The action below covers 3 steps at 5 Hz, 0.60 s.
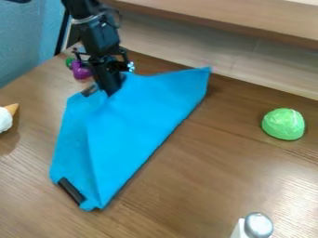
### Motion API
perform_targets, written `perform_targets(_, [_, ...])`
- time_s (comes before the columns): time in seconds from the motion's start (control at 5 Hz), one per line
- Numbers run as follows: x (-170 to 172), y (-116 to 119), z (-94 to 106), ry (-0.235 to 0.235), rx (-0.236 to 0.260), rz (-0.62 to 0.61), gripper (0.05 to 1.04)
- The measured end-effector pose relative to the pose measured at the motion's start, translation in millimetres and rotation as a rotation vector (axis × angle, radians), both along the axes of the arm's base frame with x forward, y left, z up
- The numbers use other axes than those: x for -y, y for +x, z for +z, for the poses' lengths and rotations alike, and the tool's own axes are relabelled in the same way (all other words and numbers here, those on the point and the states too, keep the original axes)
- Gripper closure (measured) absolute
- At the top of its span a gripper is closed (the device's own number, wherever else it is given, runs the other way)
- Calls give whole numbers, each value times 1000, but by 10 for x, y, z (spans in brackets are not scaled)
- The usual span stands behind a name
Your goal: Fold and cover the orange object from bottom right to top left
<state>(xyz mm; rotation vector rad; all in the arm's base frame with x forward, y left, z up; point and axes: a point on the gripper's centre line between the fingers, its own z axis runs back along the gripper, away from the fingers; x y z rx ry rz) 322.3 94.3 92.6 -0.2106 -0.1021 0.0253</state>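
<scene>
The black hand (110,93) hangs down at the upper left edge of the blue cloth (130,130), its tip seeming to meet the fabric. It is nearly shut and has hold of the cloth. The cloth lies partly on the brown wooden surface (199,176), mostly below the hand and to its right in the view. One corner reaches up and right of the hand; from there a long, nearly straight edge slants down to a narrow end well below it. A crease runs down the cloth's left part toward that low end, where a black piece (71,190) pokes out along the lower left edge. A smaller dark piece (90,90) is just to the left of the hand's tip, at the cloth's top edge; what it is, I cannot tell.

Up and left of the hand sits a purple thing (81,70) with a green part (69,62) beside it. Farther left and lower is a white thing with a tan, pointed end (12,109), cut off by the view's edge. Well apart to the hand's right is a rounded light green thing (283,124). Far below and right stands a white thing with a silver, rounded top (258,225).
</scene>
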Motion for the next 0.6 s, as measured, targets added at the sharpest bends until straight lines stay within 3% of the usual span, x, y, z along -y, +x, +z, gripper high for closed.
perform_targets(0.4, [-302, 49, -161, 28, -33, -69, 1025])
perform_targets(0.6, [-371, 44, -198, 65, -34, -101, 1025])
